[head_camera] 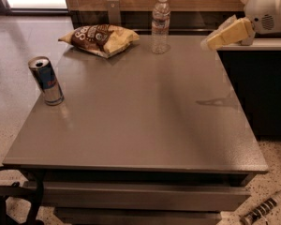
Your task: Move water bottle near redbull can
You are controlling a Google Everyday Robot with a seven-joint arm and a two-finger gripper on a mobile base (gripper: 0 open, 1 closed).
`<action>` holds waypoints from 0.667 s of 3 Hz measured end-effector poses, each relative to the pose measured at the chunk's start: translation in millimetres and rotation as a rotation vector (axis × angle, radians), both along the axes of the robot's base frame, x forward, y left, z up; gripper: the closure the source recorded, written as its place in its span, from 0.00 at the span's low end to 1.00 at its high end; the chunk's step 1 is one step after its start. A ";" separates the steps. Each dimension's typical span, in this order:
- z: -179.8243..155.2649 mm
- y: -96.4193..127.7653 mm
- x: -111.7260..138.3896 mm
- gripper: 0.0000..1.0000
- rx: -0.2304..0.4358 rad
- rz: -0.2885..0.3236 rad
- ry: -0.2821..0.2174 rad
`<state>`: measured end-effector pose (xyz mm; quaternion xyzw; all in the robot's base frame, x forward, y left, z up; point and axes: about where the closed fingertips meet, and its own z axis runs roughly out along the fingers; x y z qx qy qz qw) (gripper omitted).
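The small clear ribbed plastic water bottle (160,25) with a white cap stood upright at the far edge of the flat grey square table (145,125), a little right of its middle. Its pale label band could not be read. Just beside it, to its left, lay a crumpled brown and yellow chip bag (100,39), whose white lettering was too creased to make out. The slim silver and blue redbull can (47,81) stood upright near the table's left edge, well apart from the bottle. It showed a red mark on its side, but no words could be read. The chip bag lay partly between the two. The pale yellowish gripper (214,40) hung in the air over the table's far right corner, to the right of the bottle and not touching it. It was fully open.
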<state>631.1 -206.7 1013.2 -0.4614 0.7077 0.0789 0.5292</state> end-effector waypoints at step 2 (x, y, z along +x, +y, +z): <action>-2.3 -0.3 8.1 0.00 0.036 -0.032 -0.007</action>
